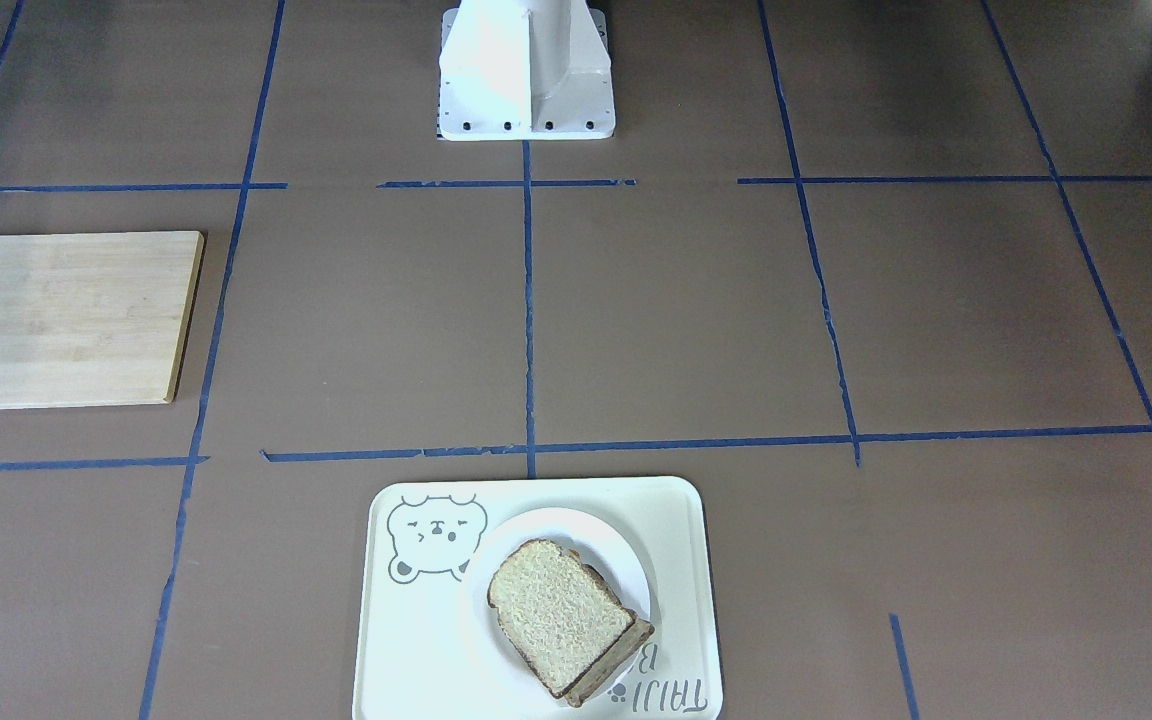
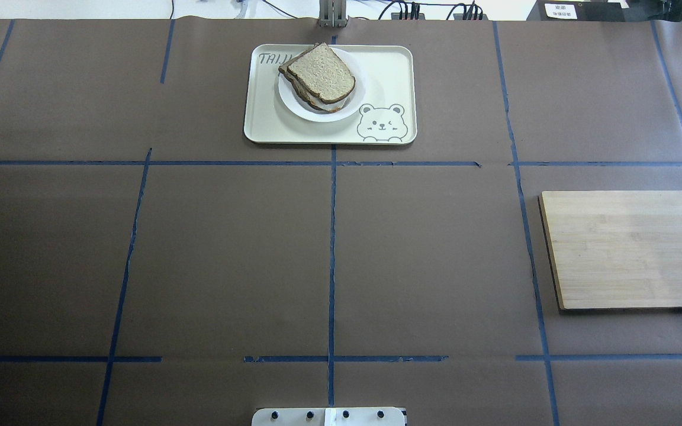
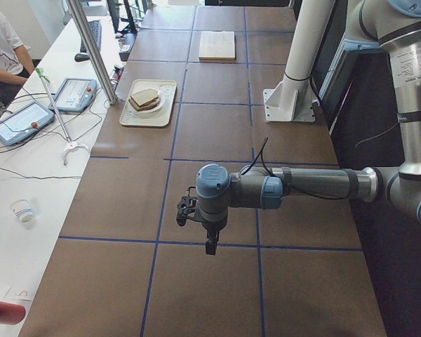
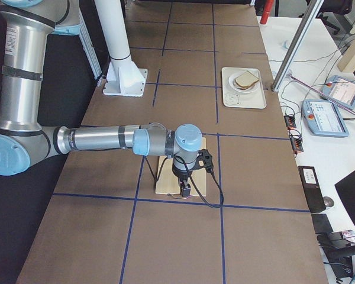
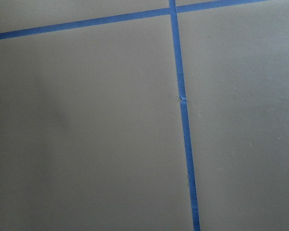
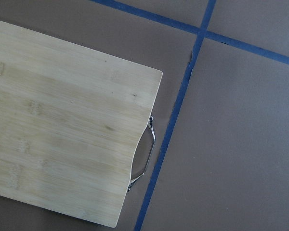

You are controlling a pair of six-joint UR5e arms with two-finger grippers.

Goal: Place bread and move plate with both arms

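Observation:
The bread, speckled beige with a dark crust, lies on top of another slice on the small white plate. The plate sits on the cream bear tray at the table's far middle; bread and plate also show in the overhead view. My left gripper hangs over bare table at the left end, far from the plate. My right gripper hangs over the wooden board's edge at the right end. Both show only in the side views, so I cannot tell if they are open or shut.
A wooden cutting board with a metal handle lies at the table's right. The robot's white base stands at the near middle edge. An operator, tablets and cables are on the side bench beyond the tray.

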